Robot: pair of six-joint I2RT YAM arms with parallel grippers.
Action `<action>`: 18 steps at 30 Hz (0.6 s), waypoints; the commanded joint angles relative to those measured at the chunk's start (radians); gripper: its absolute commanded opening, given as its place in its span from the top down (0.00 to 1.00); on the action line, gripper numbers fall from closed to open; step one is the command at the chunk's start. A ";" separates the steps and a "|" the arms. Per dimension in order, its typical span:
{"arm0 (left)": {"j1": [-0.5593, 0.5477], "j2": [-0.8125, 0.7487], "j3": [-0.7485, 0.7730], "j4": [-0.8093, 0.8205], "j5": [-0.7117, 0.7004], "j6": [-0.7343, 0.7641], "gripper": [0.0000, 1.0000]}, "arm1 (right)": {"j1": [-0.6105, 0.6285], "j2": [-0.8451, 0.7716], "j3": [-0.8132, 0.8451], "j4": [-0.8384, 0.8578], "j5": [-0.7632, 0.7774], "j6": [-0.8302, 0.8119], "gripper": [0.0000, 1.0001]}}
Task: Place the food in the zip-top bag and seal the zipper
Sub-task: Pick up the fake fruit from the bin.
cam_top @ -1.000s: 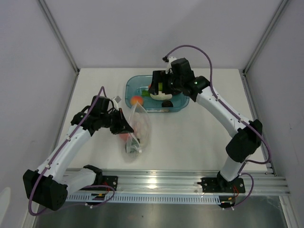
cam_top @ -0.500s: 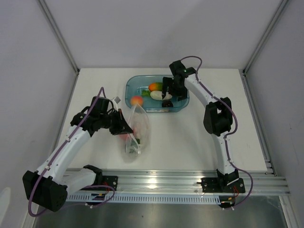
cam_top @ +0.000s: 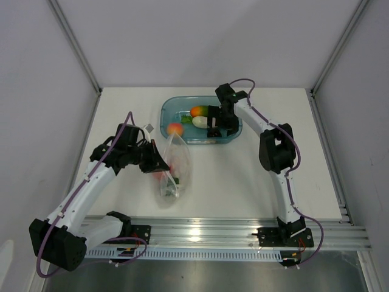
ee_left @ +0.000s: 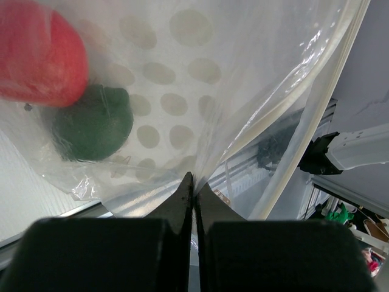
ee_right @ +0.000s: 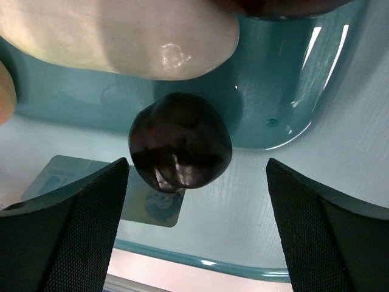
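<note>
The zip-top bag (cam_top: 174, 173) lies clear and crinkly on the table left of centre. My left gripper (cam_top: 159, 163) is shut on its plastic near the mouth, jaws pressed together (ee_left: 194, 182). Inside the bag a red fruit (ee_left: 36, 55) and a green one (ee_left: 94, 121) show through. The zipper (ee_left: 309, 115) runs as a pale strip along the bag's edge. My right gripper (cam_top: 214, 129) is down in the teal tub (cam_top: 167, 112), open (ee_right: 197, 163), with a dark purple fruit (ee_right: 180, 149) just ahead between its fingers, untouched. A white oblong (ee_right: 121, 36) lies beyond it.
The tub also holds an orange-green fruit (cam_top: 197, 111), a peach one (cam_top: 175, 129) and something green (cam_top: 184, 118). The tub's teal wall (ee_right: 273, 91) curves close round the right gripper. White walls enclose the table; the metal rail (cam_top: 200, 234) runs along the near edge.
My right arm has swung in and lowered into the tub's front right part, fingers now either side of the dark purple fruit. The left arm and the bag have stayed put.
</note>
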 commanded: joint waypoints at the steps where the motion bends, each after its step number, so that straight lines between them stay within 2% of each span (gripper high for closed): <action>1: 0.012 -0.007 -0.007 0.005 0.007 0.021 1.00 | 0.012 0.013 0.003 0.019 -0.013 -0.016 0.06; 6: 0.013 -0.009 -0.011 0.007 0.007 0.019 0.99 | 0.021 0.034 -0.001 0.021 -0.001 -0.034 0.09; 13: 0.013 -0.012 -0.014 0.008 0.004 0.016 1.00 | 0.024 0.050 -0.009 0.035 -0.002 -0.048 0.19; 14: 0.013 -0.012 -0.014 0.008 0.002 0.015 0.99 | 0.024 0.047 -0.012 0.039 -0.007 -0.050 0.22; 15: 0.013 -0.012 -0.016 0.008 0.003 0.013 1.00 | 0.024 0.047 -0.017 0.042 -0.010 -0.053 0.29; 18: 0.013 -0.012 -0.016 0.010 0.002 0.011 0.99 | 0.024 0.045 -0.017 0.047 -0.014 -0.059 0.44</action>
